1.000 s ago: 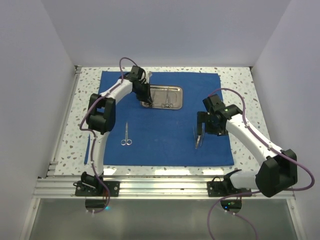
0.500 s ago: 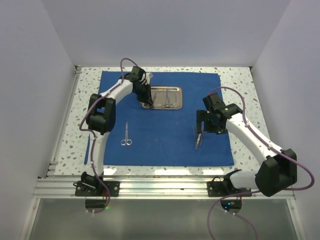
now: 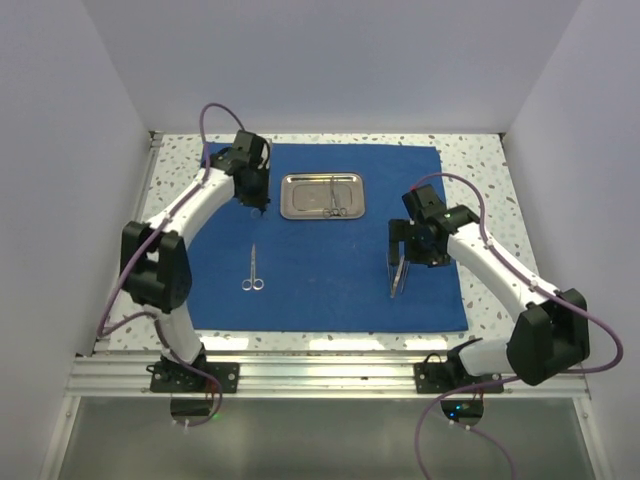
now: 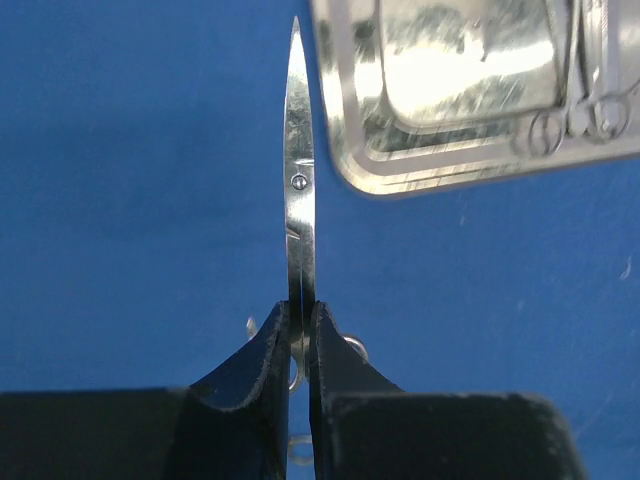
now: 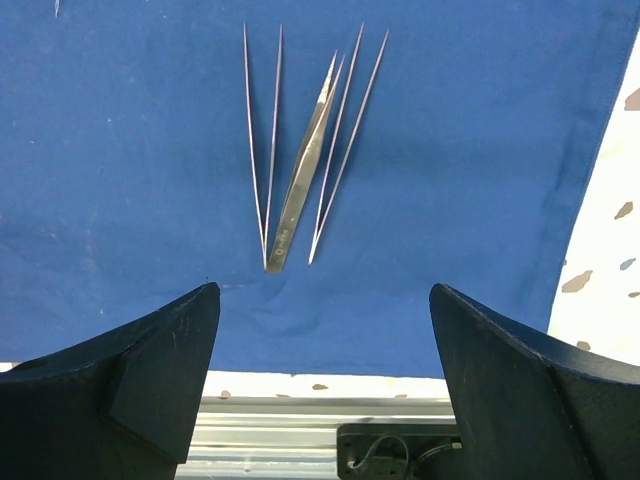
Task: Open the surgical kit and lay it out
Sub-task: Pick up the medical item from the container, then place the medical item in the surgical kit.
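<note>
Left tool [image 4: 298, 330] clamped on scissors [image 4: 299, 200], 9 o'clock of tray [image 3: 298, 198]. Right tool [image 5: 322, 300] wide open above tweezers [image 5: 297, 190] on cloth [image 3: 330, 290].

The left arm [image 3: 195, 200] and right arm [image 3: 495, 265] wear white shells between black joint housings. A purple cable [image 3: 215, 108] loops along each. The right pincer [image 5: 322, 290] has thick, curved black fingers [image 5: 140, 380], possibly matte plastic.

Top external: set high behind arm bases [image 3: 195, 378], tilted down, whole table [image 3: 480, 150] viewed. Left wrist: close, aimed down at far-left cloth [image 4: 120, 150]; tray [image 4: 440, 170] corner shared with top view. Right wrist: close, aimed down at near-right cloth; tweezers [image 5: 300, 170] shared.
</note>
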